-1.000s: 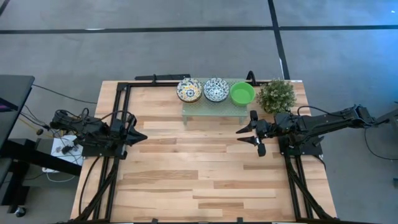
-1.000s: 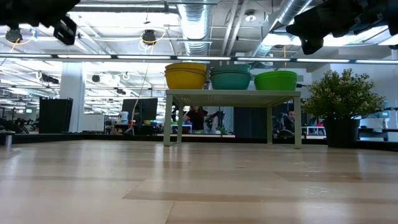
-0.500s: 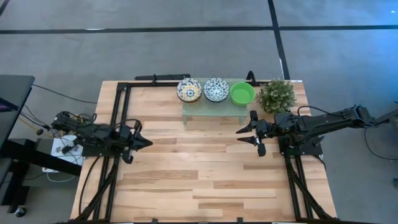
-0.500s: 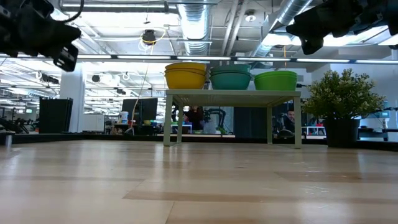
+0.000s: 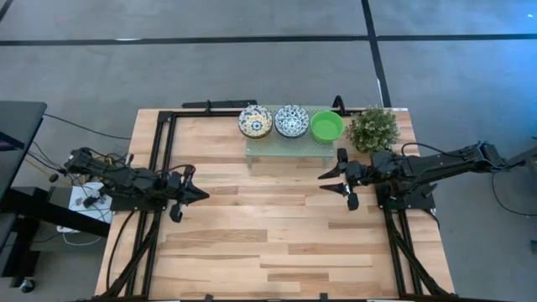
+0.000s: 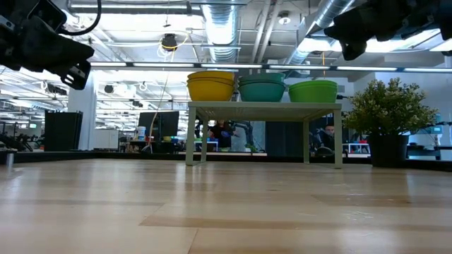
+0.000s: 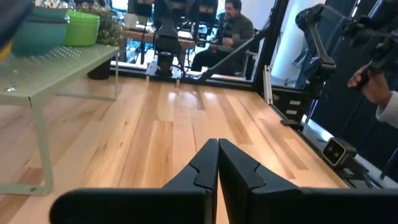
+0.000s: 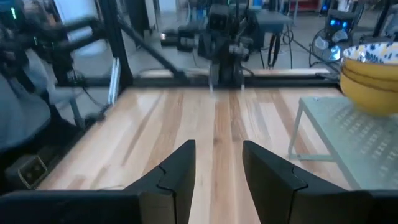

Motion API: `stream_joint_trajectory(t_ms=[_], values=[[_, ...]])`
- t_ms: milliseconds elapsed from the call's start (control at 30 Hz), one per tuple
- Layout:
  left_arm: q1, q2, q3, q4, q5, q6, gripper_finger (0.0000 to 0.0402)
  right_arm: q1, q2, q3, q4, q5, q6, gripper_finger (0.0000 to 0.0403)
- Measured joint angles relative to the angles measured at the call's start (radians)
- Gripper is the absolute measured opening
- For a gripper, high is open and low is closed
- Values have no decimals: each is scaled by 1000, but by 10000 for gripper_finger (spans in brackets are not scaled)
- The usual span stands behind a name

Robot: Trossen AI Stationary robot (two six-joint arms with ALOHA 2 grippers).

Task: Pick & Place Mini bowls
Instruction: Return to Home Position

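- Two arms hang above the bench (image 5: 252, 243), neither carrying anything.
- The left tool (image 5: 202, 195), fingers pressed together, has slid a little inward and lower than a second ago. The right tool (image 5: 322, 182), partly open, has not moved.
- Farther back, the mini bowls (image 5: 291, 121) sit in three stacks on the mesh rack (image 5: 289, 144), unchanged; the placing looks finished.
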Motion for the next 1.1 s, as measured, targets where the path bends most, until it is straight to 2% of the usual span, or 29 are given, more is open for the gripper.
stream_joint_trajectory(t_ms=[100, 267, 400, 500, 633, 733, 833, 1100], values=[[0, 18, 0, 1, -1, 0, 12, 0, -5, 1, 69, -6, -7, 129], [0, 43, 0, 1, -1, 0, 12, 0, -75, 2, 113, -126, -76, 129], [0, 55, 0, 2, -1, 0, 12, -1, -99, -17, 94, -100, -17, 129], [0, 61, 0, 1, 0, 0, 12, -20, -143, -130, 206, -79, -23, 129], [0, 65, 0, 4, -1, 0, 12, -47, -266, -372, 458, -81, -7, 129], [0, 71, 0, 6, 0, 0, 12, -61, -343, -369, 412, -73, 19, 129], [0, 74, 0, 12, 0, 0, 12, -74, -387, -370, 385, -83, -25, 129], [0, 87, 0, 20, -1, 0, 12, -106, -545, -377, 143, -79, -35, 129]])
